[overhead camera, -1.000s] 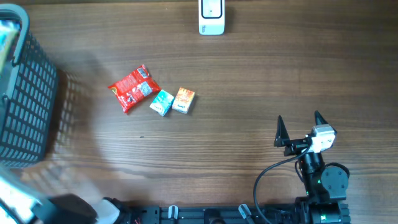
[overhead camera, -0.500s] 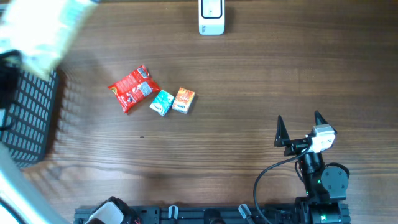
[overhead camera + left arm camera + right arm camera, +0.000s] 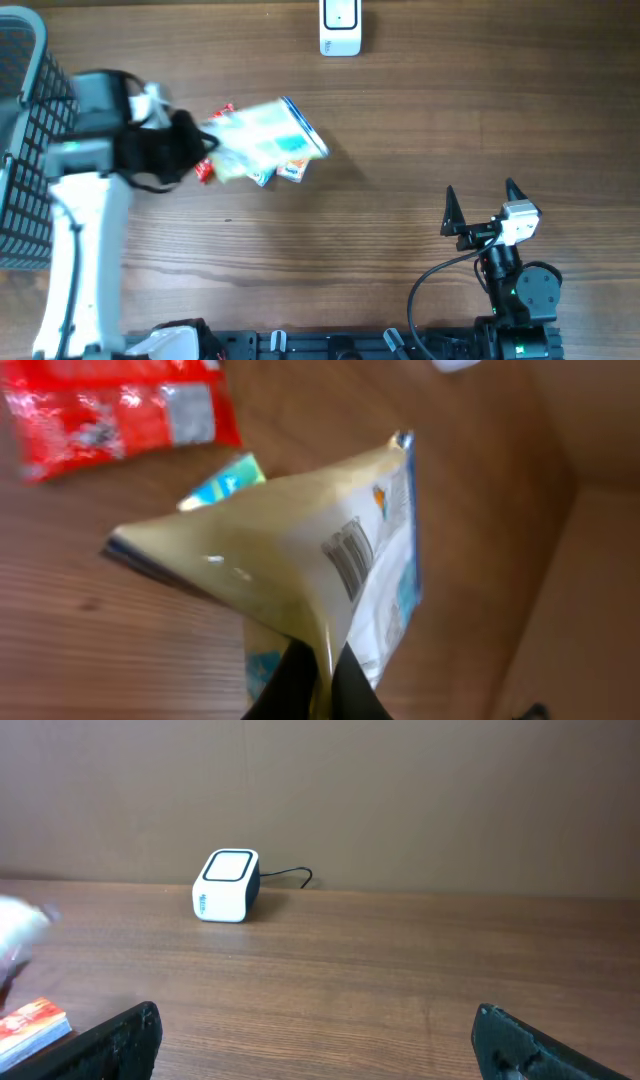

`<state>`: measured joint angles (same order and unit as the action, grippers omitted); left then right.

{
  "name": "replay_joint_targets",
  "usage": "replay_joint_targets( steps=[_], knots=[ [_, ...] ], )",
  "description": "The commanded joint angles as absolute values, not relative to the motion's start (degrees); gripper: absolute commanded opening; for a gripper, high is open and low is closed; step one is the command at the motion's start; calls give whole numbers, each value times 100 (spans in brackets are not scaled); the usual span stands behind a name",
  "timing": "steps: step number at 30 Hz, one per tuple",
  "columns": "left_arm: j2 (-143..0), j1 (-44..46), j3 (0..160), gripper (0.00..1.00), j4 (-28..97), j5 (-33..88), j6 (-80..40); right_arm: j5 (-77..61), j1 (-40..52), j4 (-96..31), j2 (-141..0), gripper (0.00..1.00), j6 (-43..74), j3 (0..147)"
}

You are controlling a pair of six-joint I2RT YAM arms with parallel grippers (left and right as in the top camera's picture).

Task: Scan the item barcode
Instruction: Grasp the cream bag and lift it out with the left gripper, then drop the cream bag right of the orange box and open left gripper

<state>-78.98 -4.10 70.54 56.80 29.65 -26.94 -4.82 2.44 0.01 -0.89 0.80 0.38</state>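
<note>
Left pincer (image 3: 318, 680) clamped on pale pouch (image 3: 268, 138), barcode (image 3: 350, 555) showing, at 10 o'clock; right pincer (image 3: 481, 200) fully spread, empty, 4 o'clock; scanner (image 3: 340, 28) 12 o'clock.

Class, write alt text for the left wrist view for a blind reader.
A pale pouch, its barcode facing the camera, is pinched between the left arm's dark fingers above a wooden table. A red packet and a small teal box lie behind it.

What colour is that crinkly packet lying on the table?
Red packet, with a silvery patch; clearest in the left wrist view.
</note>
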Motion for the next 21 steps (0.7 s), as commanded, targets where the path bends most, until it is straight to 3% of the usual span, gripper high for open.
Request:
replay_joint_targets(
  steps=[1,11,13,15,19,21],
  knots=[
    [-8182,419,6200,4,4864,2976,-3124,-427,239,14,-43,100,152,30],
    [-8938,1688,5732,4,3350,2847,-3391,-427,239,14,-43,100,152,30],
    [-8936,1715,5732,23,3330,2703,-3389,-427,239,14,-43,100,152,30],
    [-8914,1684,5739,54,3336,2694,-3347,-427,239,14,-43,100,152,30],
    [-8799,1535,5782,78,3417,2718,-3345,-427,239,14,-43,100,152,30],
    [-8665,1411,5948,81,3621,2714,-3323,-427,239,14,-43,100,152,30]
  ],
)
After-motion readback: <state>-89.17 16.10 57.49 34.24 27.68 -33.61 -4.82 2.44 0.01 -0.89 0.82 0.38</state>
